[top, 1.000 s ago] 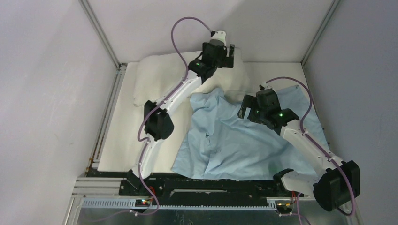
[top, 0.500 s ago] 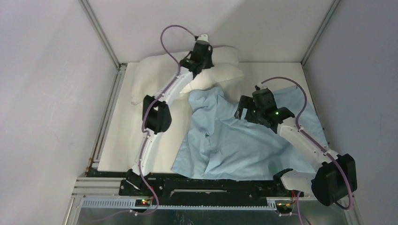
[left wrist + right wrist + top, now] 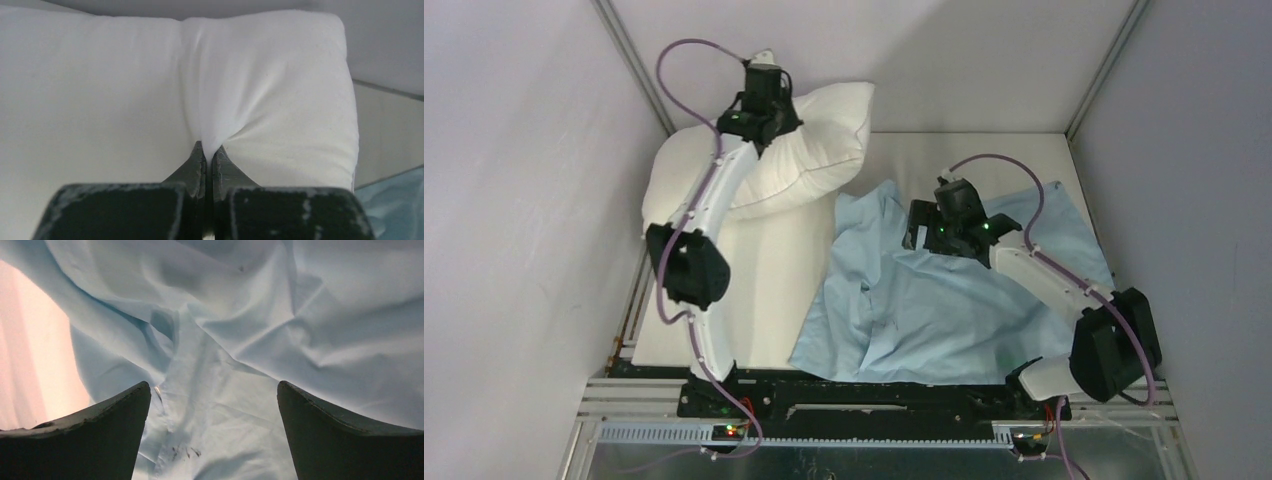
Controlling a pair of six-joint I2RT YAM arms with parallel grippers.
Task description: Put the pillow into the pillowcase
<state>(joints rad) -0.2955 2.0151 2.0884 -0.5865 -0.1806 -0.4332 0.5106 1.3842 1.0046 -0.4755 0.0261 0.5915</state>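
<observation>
1. Pillow (image 3: 819, 150) fills the far left corner of the surface (image 3: 774, 290), plump and off-white, with its right end rising against the back wall (image 3: 984, 60).
2. The left arm (image 3: 709, 195) crosses the pillow's left half in the top view, so that end is partly covered. Whether the pillow's underside rests on the surface or hangs clear of it cannot be told.
3. The left tool (image 3: 206, 150) is clenched on a pinch of the pillow's cover. The wrist view shows both fingers pressed together with a narrow fold of white cloth drawn down between them. From above, the wrist itself hides this grip.
4. The wrist view cuts the pillow off at the left and at the bottom, behind the tool's dark body.
5. The pillowcase (image 3: 924, 310) lies crumpled and spread over the right half of the surface, light blue, reaching toward the near edge.
6. Its far left edge lies just beside the pillow's near corner; whether the two touch is unclear.
7. The right arm (image 3: 1054, 285) lies across the pillowcase and covers a strip of it. Which fold is the opening cannot be made out.
8. The right tool (image 3: 212, 385) stands released, fingers spread wide, with nothing between them. It hovers over wrinkled blue cloth near the pillowcase's far left part; whether the fingertips touch the cloth cannot be told.
9. The right wrist view shows a few small dark marks (image 3: 182, 452) on the cloth, too small to read, and bare surface at the left.
</observation>
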